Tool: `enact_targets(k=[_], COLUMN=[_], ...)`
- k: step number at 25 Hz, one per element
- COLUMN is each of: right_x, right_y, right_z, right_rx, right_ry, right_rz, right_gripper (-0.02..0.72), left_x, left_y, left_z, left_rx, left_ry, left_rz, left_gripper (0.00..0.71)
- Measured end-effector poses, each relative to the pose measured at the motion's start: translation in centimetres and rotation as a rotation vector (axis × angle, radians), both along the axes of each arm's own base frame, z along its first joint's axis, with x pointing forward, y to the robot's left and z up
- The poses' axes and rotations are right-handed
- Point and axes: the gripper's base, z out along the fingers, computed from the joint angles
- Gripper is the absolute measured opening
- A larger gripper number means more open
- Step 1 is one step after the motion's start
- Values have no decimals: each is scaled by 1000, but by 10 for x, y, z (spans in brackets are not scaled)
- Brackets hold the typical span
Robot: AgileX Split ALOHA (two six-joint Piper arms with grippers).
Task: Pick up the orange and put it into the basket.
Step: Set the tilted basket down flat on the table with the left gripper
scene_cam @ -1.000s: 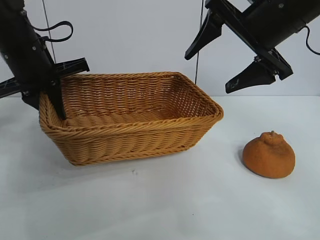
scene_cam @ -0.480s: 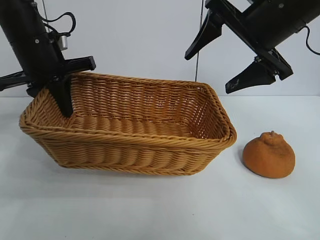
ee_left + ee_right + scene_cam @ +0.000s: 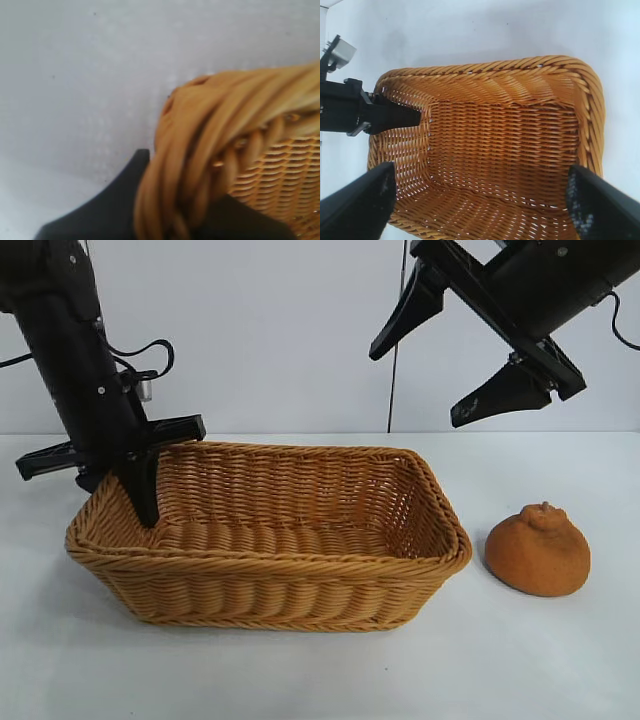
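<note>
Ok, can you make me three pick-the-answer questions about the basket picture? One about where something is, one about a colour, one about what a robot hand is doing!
1. Where is the orange?
A. in the basket
B. on the table beside the basket
C. in a gripper

2. What colour is the basket?
A. golden tan
B. blue
C. white

3. What is the left gripper doing?
A. hanging open
B. holding the orange
C. gripping the basket's rim

Answers: 1 B, it sits on the table, apart from the basket. 2 A, tan wicker. 3 C, one finger inside the wall, one outside.
</note>
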Motion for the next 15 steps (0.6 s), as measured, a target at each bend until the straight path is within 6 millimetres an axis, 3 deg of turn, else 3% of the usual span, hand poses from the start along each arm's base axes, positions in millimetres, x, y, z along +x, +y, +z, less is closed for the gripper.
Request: enact_targets(k=[4,10,12,15], right_x=[0,0,0,0], right_y=[0,0,0,0], right_z=[0,0,0,0], right_rx=[0,0,0,0], right_ry=[0,1,1,1], right_rz=[0,1,1,1], right_gripper=[631,631,631,631], left_x=[0,-2,-3,-4], left_y=[0,0,0,2], left_z=[-1,2,8,30], left_rx=[-1,-3,-3,-2], left_ry=[0,15,2,-49], left_rz=[-10,-34,-36,-43], left_gripper=[118,486,541,566])
